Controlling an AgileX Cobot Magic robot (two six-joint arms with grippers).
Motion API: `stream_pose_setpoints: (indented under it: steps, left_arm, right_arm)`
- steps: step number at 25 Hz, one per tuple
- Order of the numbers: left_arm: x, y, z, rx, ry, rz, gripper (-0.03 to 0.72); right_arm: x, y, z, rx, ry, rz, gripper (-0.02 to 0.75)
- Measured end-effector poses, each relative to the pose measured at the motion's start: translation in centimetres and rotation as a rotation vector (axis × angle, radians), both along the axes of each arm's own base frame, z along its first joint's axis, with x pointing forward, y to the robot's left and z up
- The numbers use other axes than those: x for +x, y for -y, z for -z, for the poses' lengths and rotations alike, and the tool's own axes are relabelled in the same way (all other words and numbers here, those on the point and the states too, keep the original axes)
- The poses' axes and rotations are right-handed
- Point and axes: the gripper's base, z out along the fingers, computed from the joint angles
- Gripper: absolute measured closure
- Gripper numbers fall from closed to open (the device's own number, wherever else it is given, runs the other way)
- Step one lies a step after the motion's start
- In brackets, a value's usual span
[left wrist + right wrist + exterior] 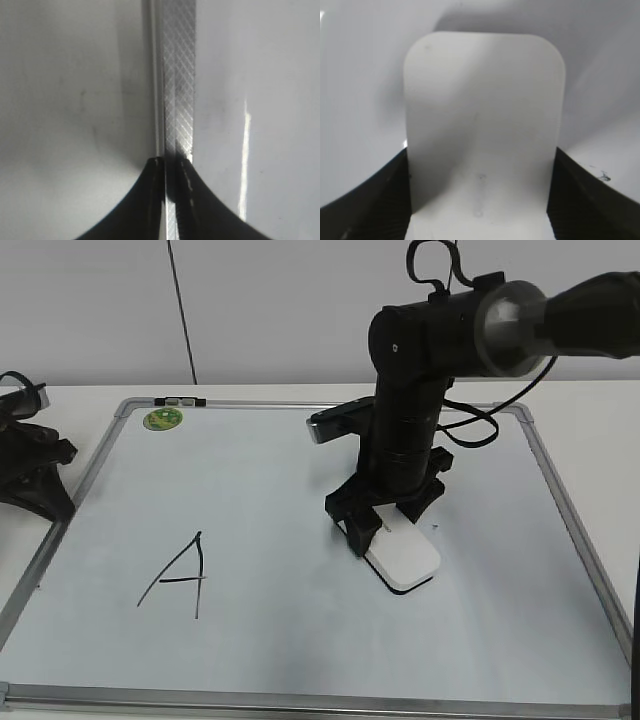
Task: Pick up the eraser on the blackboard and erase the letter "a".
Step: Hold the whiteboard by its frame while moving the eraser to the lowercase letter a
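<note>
The blackboard (300, 640) is a white dry-erase board with a silver frame, lying flat on the table. The white eraser (405, 558) rests on it right of centre. My right gripper (385, 530) comes down from above and is shut on the eraser. In the right wrist view the eraser (482, 100) fills the space between the two black fingers (480, 200). The letter "a" shows at the board's lower left; only tiny dark specks (434, 528) lie beside the eraser. My left gripper (55, 502) is shut and empty at the board's left frame (177, 75).
A large capital "A" (180, 575) is drawn at the board's lower left. A round green sticker (162, 419) sits at the far left corner. The right arm's cable loops over the board's far right corner (480, 425).
</note>
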Motion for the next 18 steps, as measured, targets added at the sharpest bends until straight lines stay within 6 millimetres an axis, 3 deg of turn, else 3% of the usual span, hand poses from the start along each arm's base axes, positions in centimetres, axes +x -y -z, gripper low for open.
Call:
stream_pose_setpoints:
  steps: [9,18]
  left_arm:
    - [0.0,0.2,0.0,-0.008,0.001,-0.002,0.655]
    - [0.1,0.6,0.0,-0.021,0.004,-0.006,0.655]
  right_arm:
    - [0.4,1.0,0.1,-0.037,0.004,0.023,0.202]
    - [2.4,5.7,0.0,-0.062,-0.003,0.150,0.202]
